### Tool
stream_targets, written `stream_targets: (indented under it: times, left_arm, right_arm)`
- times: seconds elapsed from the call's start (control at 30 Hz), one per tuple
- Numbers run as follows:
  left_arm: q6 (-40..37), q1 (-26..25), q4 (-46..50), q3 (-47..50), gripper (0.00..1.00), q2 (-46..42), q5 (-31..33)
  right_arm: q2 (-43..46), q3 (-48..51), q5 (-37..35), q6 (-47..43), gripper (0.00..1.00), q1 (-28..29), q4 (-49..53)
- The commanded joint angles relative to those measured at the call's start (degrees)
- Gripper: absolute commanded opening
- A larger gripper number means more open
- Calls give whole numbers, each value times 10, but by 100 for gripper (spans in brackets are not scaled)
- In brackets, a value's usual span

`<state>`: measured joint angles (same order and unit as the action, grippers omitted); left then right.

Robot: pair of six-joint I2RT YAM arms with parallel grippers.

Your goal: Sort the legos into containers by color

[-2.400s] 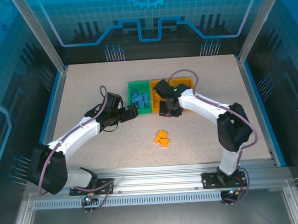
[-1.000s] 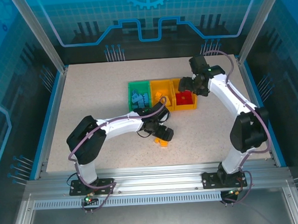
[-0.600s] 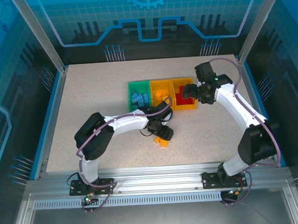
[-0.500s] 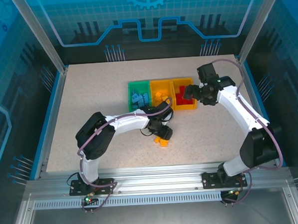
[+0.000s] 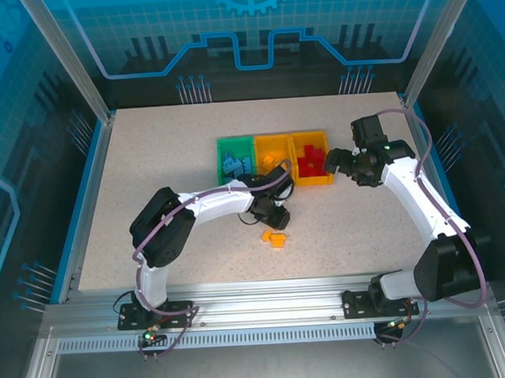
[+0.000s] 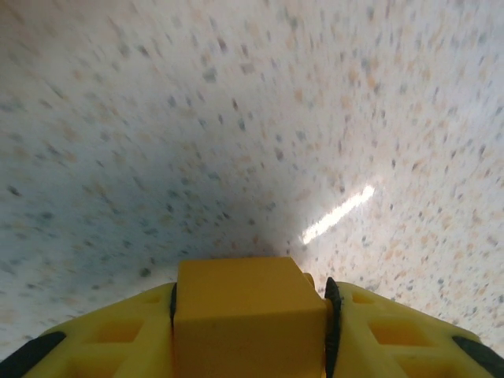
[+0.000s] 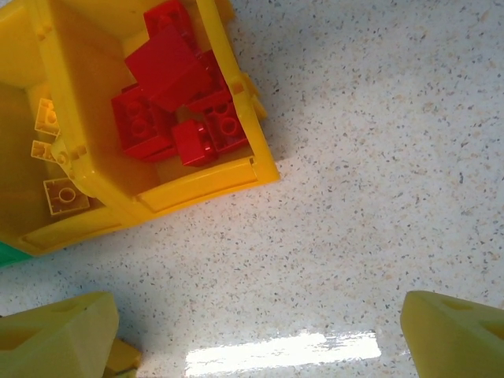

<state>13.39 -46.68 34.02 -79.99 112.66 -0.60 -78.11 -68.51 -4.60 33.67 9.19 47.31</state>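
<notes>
Three joined bins stand in a row: green bin [image 5: 220,161] with blue legos [image 5: 234,165], middle bin [image 5: 273,138] with yellow legos [image 5: 272,161], right bin [image 5: 313,182] with red legos [image 5: 312,161]. Orange bricks [image 5: 274,238] lie loose nearby. A yellow brick [image 6: 236,307] sits pinched in the left pincer [image 6: 249,319].

We see red legos [image 7: 177,94] piled in a yellow bin [image 7: 205,185], yellow legos [image 7: 63,195] in the next bin [image 7: 24,118]. Our right gripper's [image 7: 256,335] fingers [image 7: 55,339] stand wide apart over the speckled table [image 7: 378,157].
</notes>
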Motion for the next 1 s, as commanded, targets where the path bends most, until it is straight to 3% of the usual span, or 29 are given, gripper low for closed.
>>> stream_targets:
  times: [0.0, 0.2, 0.37, 0.7, 0.83, 0.97]
  left_arm:
    - [3, 25, 11, -53, 39, -36, 16]
    - [9, 91, 9, -157, 38, -20, 10]
    - [48, 143, 40, -255, 42, 50, 5]
    - [56, 154, 47, -351, 42, 134, -40]
    - [67, 155, 44, -354, 53, 139, -45]
    - [75, 155, 47, -344, 81, 125, -40]
  right_arm:
    - [22, 36, 24, 12, 94, -6, -24]
    - [48, 117, 51, 15, 93, 14, -63]
    - [78, 175, 46, 37, 93, 41, -75]
    - [115, 223, 44, 61, 92, 60, -74]
    - [127, 226, 44, 66, 92, 62, -71]
    - [139, 228, 47, 56, 93, 75, -75]
